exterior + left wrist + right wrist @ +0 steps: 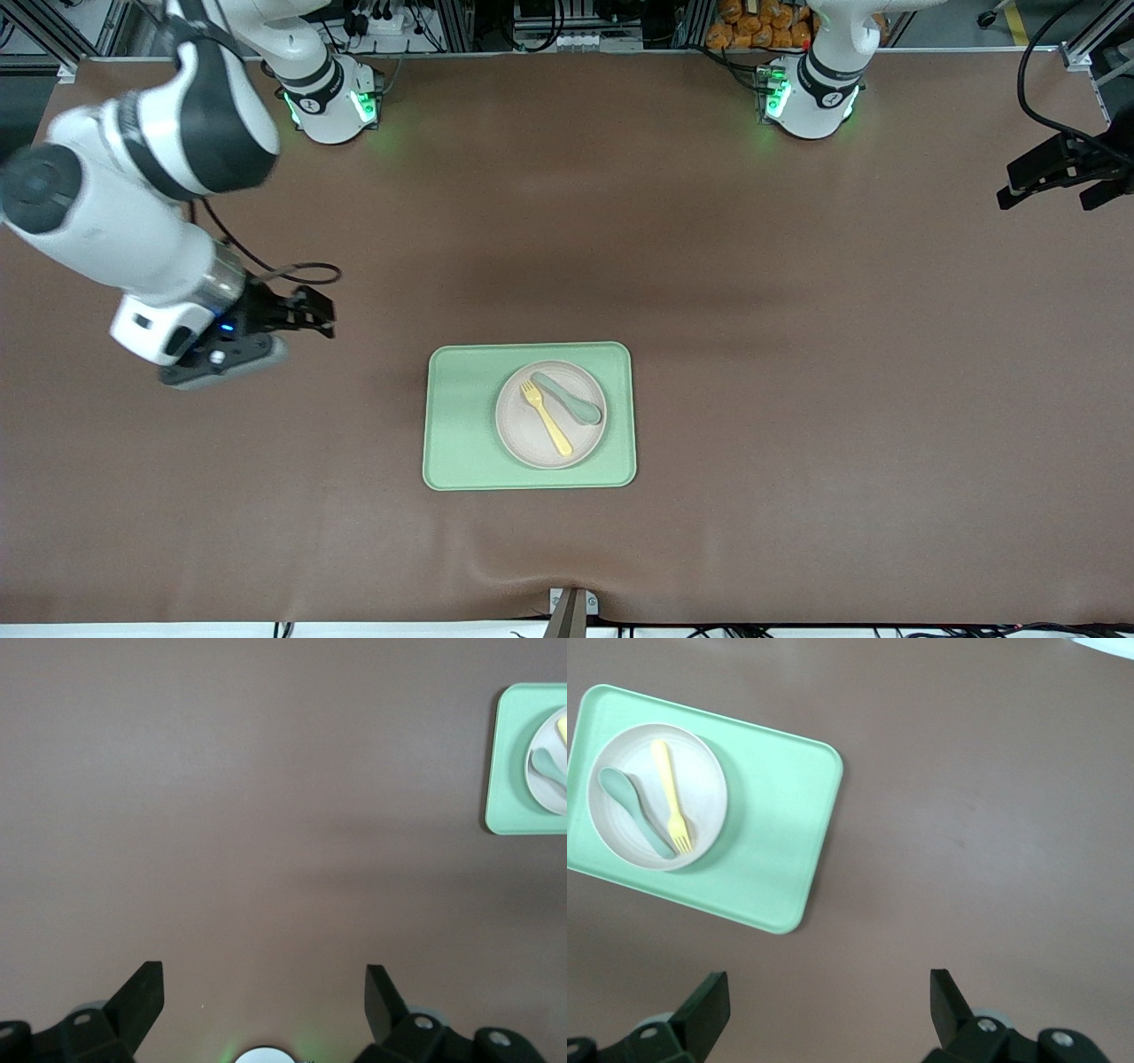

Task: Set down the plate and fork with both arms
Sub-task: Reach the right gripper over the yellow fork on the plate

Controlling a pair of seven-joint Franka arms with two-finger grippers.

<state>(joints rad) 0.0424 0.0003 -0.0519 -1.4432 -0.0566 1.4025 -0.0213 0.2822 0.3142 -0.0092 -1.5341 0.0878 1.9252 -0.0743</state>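
Observation:
The pale beige-pink plate point(532, 436) lies on the light green tray point(461, 416) in the middle of the table. The yellow fork point(549, 418) lies on the plate beside a teal spoon point(567, 399). My right gripper point(323, 319) is open and empty, above bare table toward the right arm's end, apart from the tray. The right wrist view shows the plate point(709, 788), fork point(671, 797) and tray point(771, 815) ahead of my right gripper point(828, 992). My left gripper point(1045, 182) is open and empty at the left arm's end; its wrist view point(264, 988) shows the tray's edge point(509, 771).
The brown table mat point(797, 399) surrounds the tray on all sides. The green-lit arm bases point(328, 106) stand along the table's edge farthest from the front camera. A small bracket point(571, 607) sits at the nearest table edge.

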